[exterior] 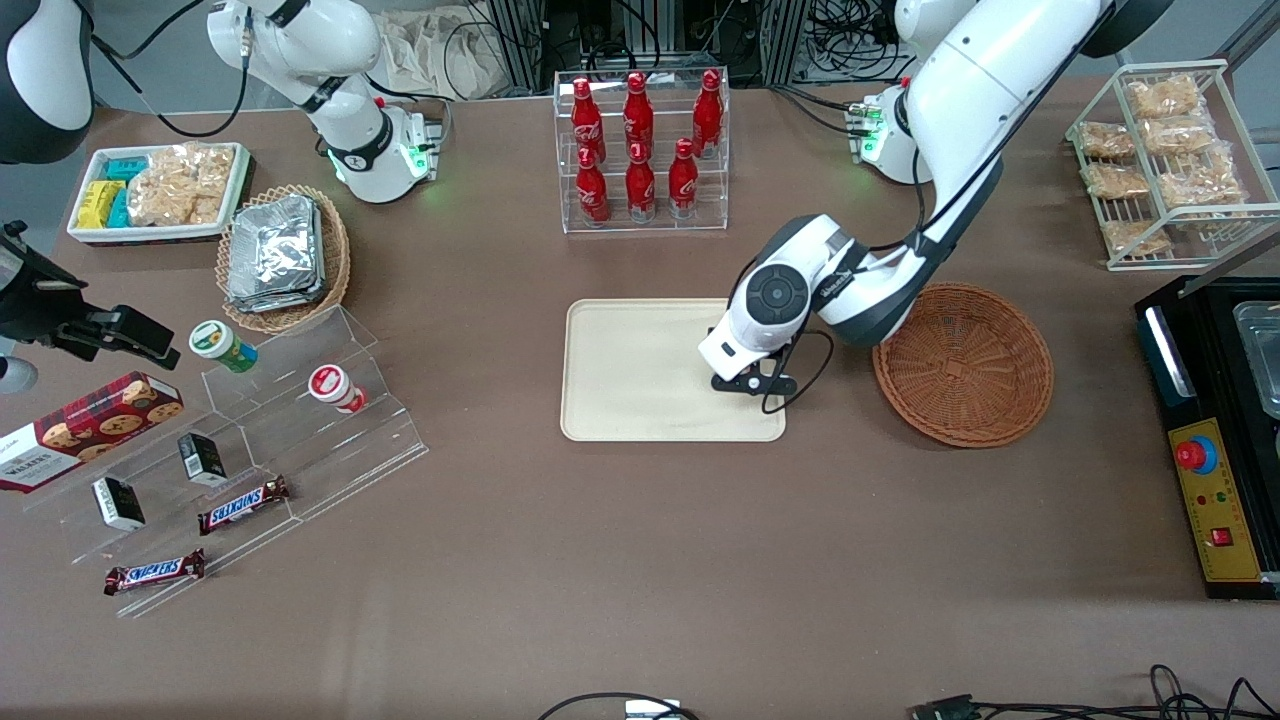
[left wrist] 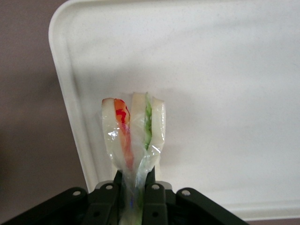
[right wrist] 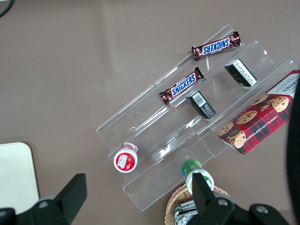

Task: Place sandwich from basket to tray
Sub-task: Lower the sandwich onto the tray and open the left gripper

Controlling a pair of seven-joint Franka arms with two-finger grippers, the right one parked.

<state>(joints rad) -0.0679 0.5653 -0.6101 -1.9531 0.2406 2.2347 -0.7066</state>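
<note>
My left gripper (left wrist: 136, 180) is shut on the sandwich (left wrist: 133, 133), a clear-wrapped wedge with red and green filling stripes, held by its narrow end. It hangs just over the cream tray (left wrist: 225, 70), near one of the tray's rounded corners. In the front view the gripper (exterior: 752, 383) sits low over the tray (exterior: 640, 372), at the tray's end nearest the basket. The arm's hand hides the sandwich there. The reddish-brown wicker basket (exterior: 963, 363) stands beside the tray toward the working arm's end, with nothing in it.
A clear rack of red cola bottles (exterior: 640, 150) stands farther from the front camera than the tray. Toward the parked arm's end are a clear stepped display (exterior: 250, 440) with snacks and a tan basket of foil packs (exterior: 282, 255). A wire rack of bagged snacks (exterior: 1165, 160) and a black control box (exterior: 1215, 440) sit toward the working arm's end.
</note>
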